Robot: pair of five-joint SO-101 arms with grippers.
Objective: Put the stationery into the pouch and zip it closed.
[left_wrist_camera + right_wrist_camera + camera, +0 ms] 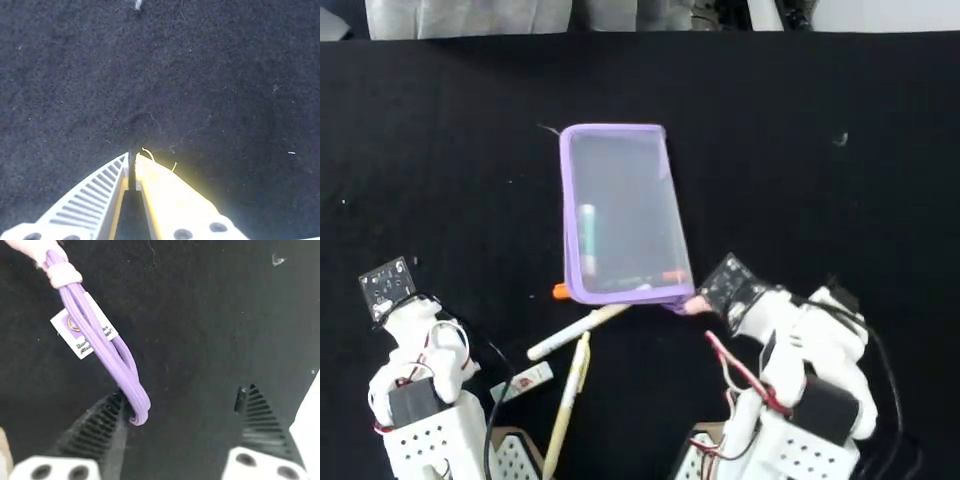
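Observation:
The clear pouch (620, 210) with a purple rim lies flat at mid-table, holding a green-and-white stick (587, 240). An orange tip (560, 292) pokes out at its near corner. A white pen (575, 333) lies just below the near end, and a yellow pencil (565, 405) lies below it. My right gripper (182, 405) is open at the pouch's near right corner, where the purple strap loop (107, 347) with its label touches one black finger (107, 415). My left gripper (133, 161) is shut on nothing, over bare cloth at the lower left.
A black cloth (820, 150) covers the table. A small flat labelled piece (520, 383) lies beside the left arm (420, 350). The right arm (800, 370) stands at the lower right. There is free room to the left and right of the pouch.

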